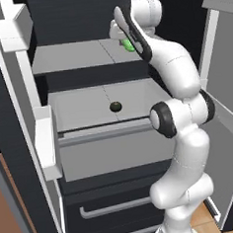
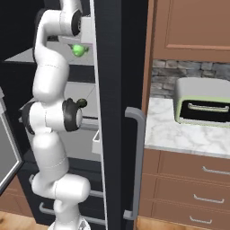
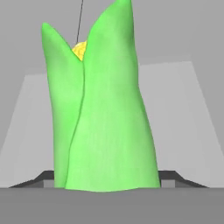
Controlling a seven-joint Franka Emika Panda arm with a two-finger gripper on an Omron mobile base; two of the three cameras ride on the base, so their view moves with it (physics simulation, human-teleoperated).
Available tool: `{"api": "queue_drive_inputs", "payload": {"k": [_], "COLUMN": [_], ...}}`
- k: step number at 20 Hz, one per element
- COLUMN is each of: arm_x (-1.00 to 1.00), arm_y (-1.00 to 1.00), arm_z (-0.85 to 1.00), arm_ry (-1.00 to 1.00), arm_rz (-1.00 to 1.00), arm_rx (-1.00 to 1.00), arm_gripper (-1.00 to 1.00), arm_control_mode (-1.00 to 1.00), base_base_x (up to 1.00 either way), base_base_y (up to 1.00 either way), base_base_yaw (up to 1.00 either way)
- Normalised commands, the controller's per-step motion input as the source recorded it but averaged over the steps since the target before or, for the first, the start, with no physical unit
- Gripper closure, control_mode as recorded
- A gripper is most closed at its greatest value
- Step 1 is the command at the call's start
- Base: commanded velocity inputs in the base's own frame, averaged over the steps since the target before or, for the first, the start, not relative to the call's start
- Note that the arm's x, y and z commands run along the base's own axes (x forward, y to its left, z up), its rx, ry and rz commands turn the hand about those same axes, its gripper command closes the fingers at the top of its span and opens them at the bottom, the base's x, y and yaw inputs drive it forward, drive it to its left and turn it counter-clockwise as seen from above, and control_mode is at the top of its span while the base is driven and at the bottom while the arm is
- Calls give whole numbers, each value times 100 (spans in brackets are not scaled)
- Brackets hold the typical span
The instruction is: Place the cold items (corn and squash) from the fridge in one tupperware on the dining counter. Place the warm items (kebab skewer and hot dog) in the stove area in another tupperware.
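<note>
So the thing that matters here is how the corn (image 3: 103, 118) sits against the jaws: in the hand view it rises straight up out of the middle of the bottom edge, with a dark fingertip (image 3: 41, 178) peeking out on its left and the other on its right, so it's dead centre between them, long axis lying crosswise to the way the gripper (image 1: 124, 38) points. Green husk wrapped tight, a bit of yellow kernel showing at the far tip. Both tips sit right against the husk base, so I'd call it grasped, jaws clamped on the corn at fairly wide spread since the cob is fat. Can't swear how firm the pinch is, the contact itself is hidden behind the husk. Going left to right in the left base view: the open fridge (image 1: 18, 96) door edge, then the grey shelf (image 1: 69, 57) and below it a second grey shelf with a small dark round thing (image 1: 115, 106) lying on it, probably the squash but it's too tiny to be sure, then the arm reaching up over the shelf with a blob of green at the hand. The right base view shows the same green blob up by the wrist, just over the shelf level. My guess is the next bit is just backing straight out without clipping the shelf or door.
</note>
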Motion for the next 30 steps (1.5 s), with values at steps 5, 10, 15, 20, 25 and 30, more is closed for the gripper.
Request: {"api": "queue_drive_inputs", "payload": {"k": [5, 10, 15, 20, 25, 30], "arm_x": [-100, -100, -100, -100, -95, -38], "arm_y": [-22, 0, 0, -2, -10, -2], "arm_z": [-94, -100, -49, 3, -38, -51], "arm_ry": [-19, -21, -29, -18, -5, -3], "arm_rz": [-18, -34, -31, -26, -26, -6], "arm_rx": [16, 19, 28, 15, -4, -15], "arm_gripper": [100, 100, 100, 100, 100, 100], "arm_control_mode": [-100, -100, -100, -100, -100, -100], "base_base_x": [0, 0, 0, 0, 0, 0], "base_base_y": [0, 0, 0, 0, 0, 0], "base_base_yaw": [0, 0, 0, 0, 0, 0]}}
